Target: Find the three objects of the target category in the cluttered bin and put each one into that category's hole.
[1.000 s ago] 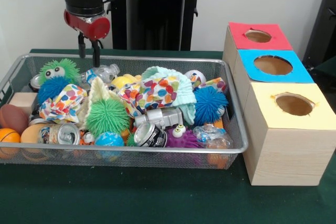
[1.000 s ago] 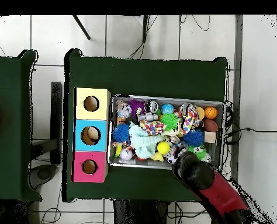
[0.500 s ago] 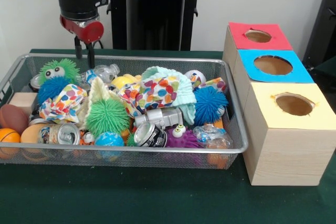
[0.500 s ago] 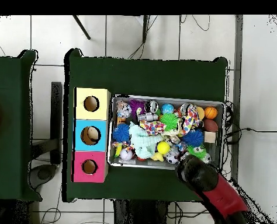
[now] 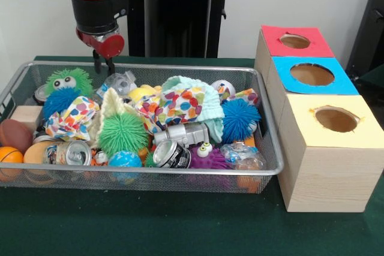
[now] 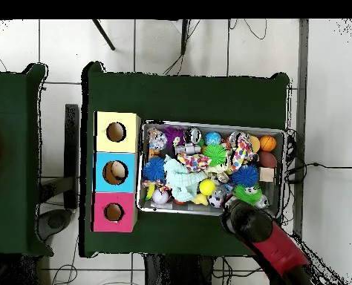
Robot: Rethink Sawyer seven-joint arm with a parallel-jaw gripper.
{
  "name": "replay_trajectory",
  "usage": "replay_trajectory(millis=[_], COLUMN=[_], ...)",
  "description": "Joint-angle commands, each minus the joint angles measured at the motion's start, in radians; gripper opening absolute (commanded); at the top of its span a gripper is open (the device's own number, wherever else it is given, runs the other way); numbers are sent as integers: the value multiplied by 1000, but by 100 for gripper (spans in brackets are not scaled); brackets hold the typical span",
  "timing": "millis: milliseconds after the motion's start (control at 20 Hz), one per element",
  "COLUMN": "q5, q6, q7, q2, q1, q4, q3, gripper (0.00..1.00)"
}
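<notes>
The green table (image 5: 180,232) carries a wire bin (image 5: 264,169) on the left, with three wooden boxes just beside it on the right: yellow-topped (image 5: 333,154) nearest, blue-topped (image 5: 312,76) behind it, red-topped (image 5: 294,41) farthest, each with a round hole. The bin is heaped with spiky balls, patterned cloths, crushed cans and plastic bottles. At the bin's far left, the end effector (image 5: 103,64) has its fingers spread wide apart over a crumpled clear bottle (image 5: 120,82); it does not grip the bottle.
</notes>
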Motion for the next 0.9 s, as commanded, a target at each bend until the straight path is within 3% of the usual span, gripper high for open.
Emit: replay_trajectory(millis=[50, 600, 900], q5=[22, 29, 36], q6=[-69, -51, 136], q7=[175, 172, 135], q2=[51, 30, -58], q1=[11, 19, 72], q4=[-60, -61, -103], q3=[109, 114, 44], gripper=[100, 100, 100])
